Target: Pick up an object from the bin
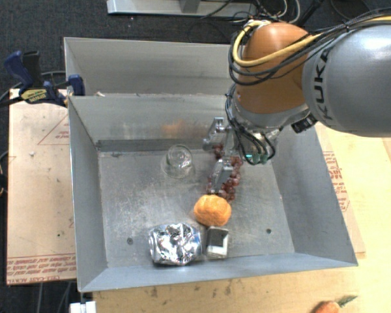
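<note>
Dark red grapes (pixel 232 180) (a small bunch) lie near the middle of the grey bin (pixel 117 194), a little to the right on its floor. The pincer (pixel 220 156) is low over this bunch, and its metal parts cover the upper part of it. Whether the pincer is spread or pressed together I cannot tell, because metal and grapes run together there. Above it sits the orange cover (pixel 274 64) of the wrist. Just beside the lower end of the grapes lies a round orange thing (pixel 212 209). A clear cup (pixel 178 160) is to the left, near but apart. Crumpled foil (pixel 174 244) and a small dark box (pixel 216 242) lie touching each other by the front wall.
</note>
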### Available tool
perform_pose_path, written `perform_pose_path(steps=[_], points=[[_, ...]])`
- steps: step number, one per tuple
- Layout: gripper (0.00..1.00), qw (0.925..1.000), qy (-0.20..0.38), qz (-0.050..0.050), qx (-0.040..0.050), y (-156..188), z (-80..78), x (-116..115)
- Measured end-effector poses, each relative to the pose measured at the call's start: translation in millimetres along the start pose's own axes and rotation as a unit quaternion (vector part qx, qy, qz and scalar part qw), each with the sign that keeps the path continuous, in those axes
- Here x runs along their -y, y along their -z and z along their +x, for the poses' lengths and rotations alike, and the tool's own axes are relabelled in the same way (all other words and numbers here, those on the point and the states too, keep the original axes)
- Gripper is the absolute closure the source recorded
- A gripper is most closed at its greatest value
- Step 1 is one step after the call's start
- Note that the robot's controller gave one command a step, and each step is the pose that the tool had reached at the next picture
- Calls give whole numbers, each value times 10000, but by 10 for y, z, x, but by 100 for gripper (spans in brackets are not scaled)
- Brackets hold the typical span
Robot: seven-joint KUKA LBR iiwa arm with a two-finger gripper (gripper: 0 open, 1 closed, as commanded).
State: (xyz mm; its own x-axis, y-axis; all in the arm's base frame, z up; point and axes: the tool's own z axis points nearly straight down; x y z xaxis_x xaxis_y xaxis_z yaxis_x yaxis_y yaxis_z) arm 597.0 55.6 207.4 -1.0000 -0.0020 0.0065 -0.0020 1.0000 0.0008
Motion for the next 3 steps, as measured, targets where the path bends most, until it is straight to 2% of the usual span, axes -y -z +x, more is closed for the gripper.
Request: perform_pose_path(steps=[1, 2, 3], points=[[0, 10000, -7, -2, 38, 47, -15, 3], [0, 9904, 1380, 1, 65, -287, -80, 227], [0, 9799, 1996, 5, 43, -467, -149, 503]])
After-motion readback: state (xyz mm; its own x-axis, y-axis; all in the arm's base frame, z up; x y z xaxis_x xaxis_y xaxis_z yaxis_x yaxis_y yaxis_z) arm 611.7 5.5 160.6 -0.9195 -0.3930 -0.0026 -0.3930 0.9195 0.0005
